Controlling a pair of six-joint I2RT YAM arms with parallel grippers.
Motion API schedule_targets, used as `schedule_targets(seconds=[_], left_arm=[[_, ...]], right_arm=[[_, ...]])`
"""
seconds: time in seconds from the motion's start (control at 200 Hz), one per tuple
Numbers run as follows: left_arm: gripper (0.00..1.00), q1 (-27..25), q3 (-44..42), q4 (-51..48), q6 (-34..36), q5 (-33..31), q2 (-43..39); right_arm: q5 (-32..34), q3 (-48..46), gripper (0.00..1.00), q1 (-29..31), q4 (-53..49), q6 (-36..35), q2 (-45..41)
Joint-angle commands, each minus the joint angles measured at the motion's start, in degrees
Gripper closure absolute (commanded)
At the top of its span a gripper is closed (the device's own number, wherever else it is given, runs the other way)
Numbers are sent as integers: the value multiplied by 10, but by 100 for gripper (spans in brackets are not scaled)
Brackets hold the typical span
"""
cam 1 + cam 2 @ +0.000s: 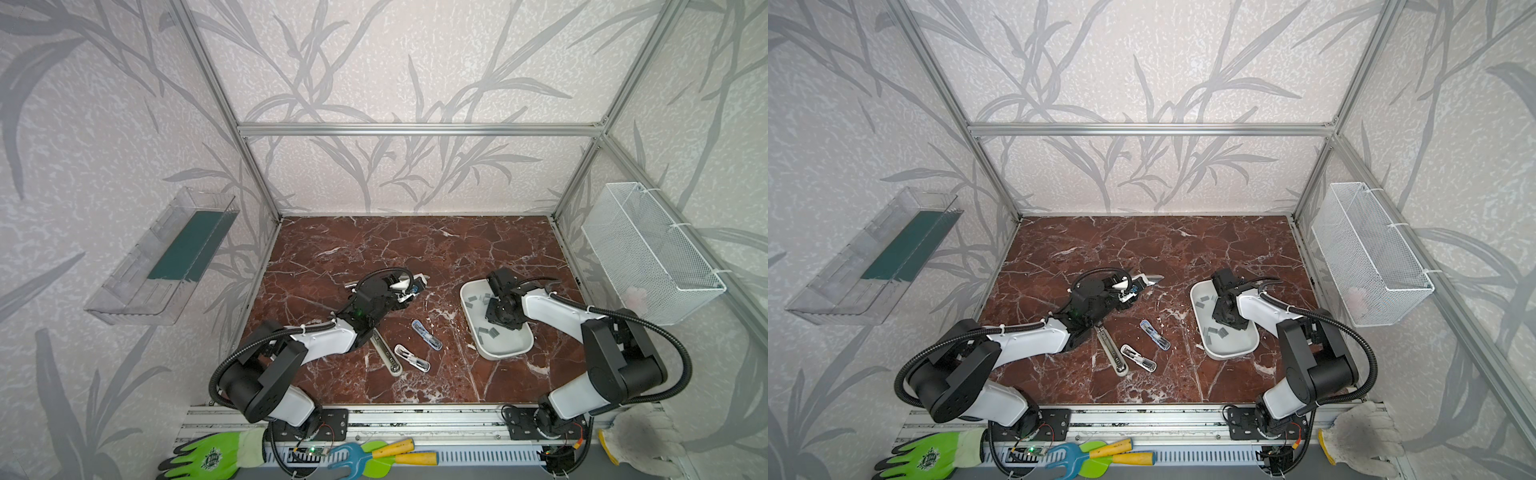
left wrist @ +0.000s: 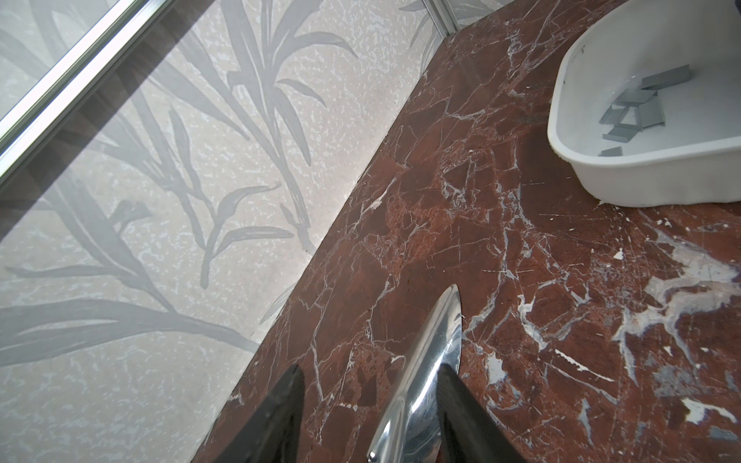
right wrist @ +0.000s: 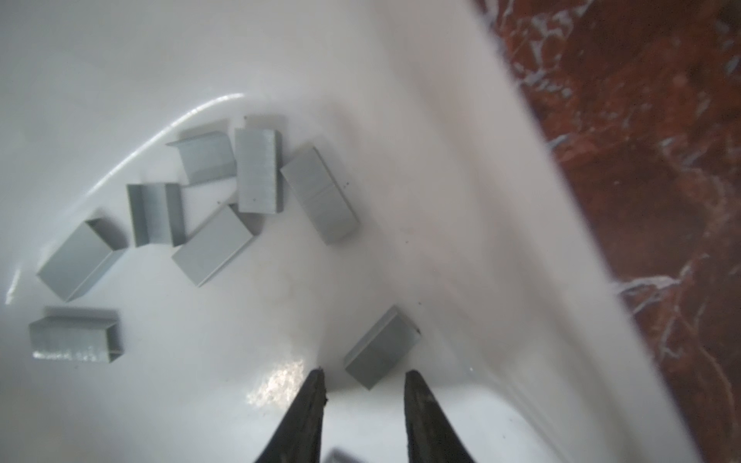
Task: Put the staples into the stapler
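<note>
red marble table (image 1: 415, 249), white tray (image 1: 512, 352), blue stapler (image 1: 427, 336), pale stapler (image 1: 411, 357), long metal piece (image 1: 386, 352)

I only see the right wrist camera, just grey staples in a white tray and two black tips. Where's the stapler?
Observer: The left gripper holds a stapler, left of the tray.
Kid: Is that the only one?
Observer: No. A blue stapler, a grey stapler and a long stapler lie on the table, nearer the arm bases.
Kid: Anything else near my arm?
Observer: A wire basket hangs on the wall to its right.
</note>
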Motion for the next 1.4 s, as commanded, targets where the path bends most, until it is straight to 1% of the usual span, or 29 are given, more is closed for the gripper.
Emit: schedule_targets(seconds=[0.0, 0.195, 0.33, 0.545, 0.745, 0.91, 1.1, 1.294, 1.399], left_arm=[[46, 3, -5, 13, 3, 9, -11], [46, 2, -7, 14, 2, 14, -14], [46, 2, -7, 13, 4, 15, -11], [46, 3, -7, 11, 3, 15, -15], [46, 2, -6, 6, 4, 17, -14], [47, 3, -5, 4, 5, 22, -15], [47, 2, -5, 3, 6, 21, -13], [47, 2, -3, 4, 8, 22, -7], [47, 3, -3, 4, 9, 21, -5]], right_arm=[[30, -7, 62, -2, -24, 15, -16], [28, -20, 59, -9, 8, 23, -26], [11, -16, 60, -17, 31, 22, -12], [10, -2, 61, -17, 43, 19, 6], [19, 3, 65, -17, 42, 17, 11], [35, 2, 66, -18, 41, 14, 16], [38, 5, 67, -22, 48, 12, 28], [34, 8, 76, -23, 49, 12, 30], [33, 4, 78, -23, 49, 14, 25]])
